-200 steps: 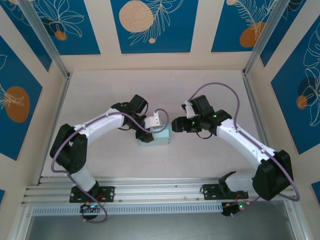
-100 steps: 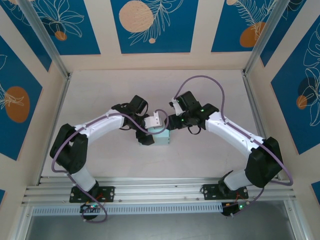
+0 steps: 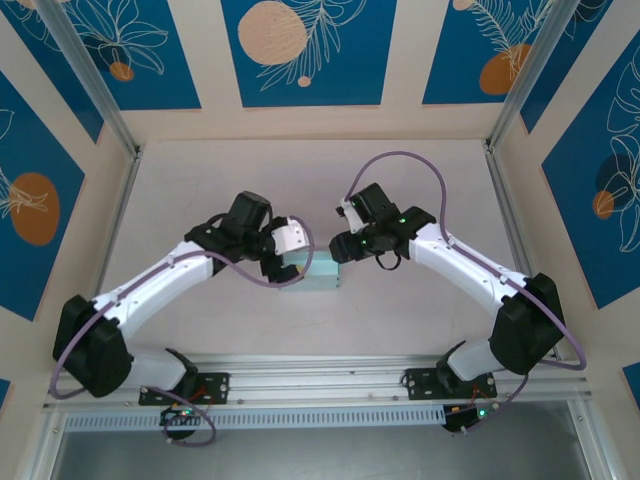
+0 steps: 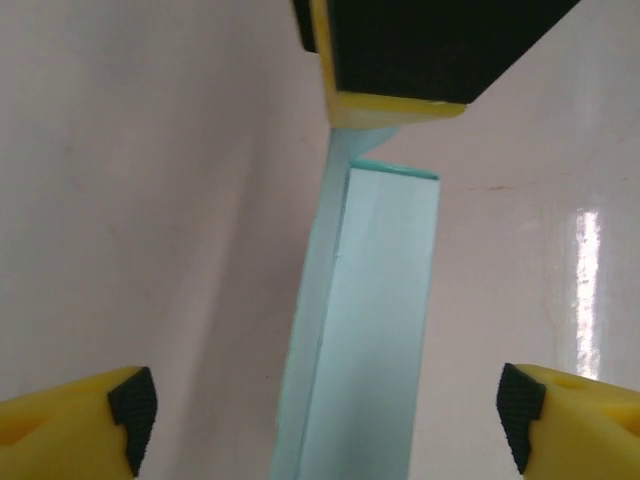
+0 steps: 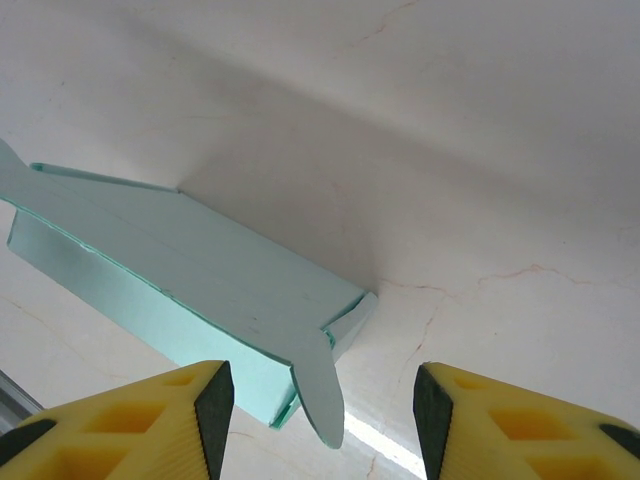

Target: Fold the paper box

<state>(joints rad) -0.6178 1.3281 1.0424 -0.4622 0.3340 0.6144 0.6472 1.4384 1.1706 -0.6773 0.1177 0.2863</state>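
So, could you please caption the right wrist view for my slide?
Open right gripper poised over one end of the mint paper box.

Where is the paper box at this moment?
In the top view the paper box lies near the middle of the table, with the left gripper at its left end and the right gripper just above its right end.

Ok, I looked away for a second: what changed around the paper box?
The left arm dropped its elbow leftward and the left gripper opened, its jaws now clear of the paper box. The right gripper moved in leftward to the box's right end. The box itself barely shifted.
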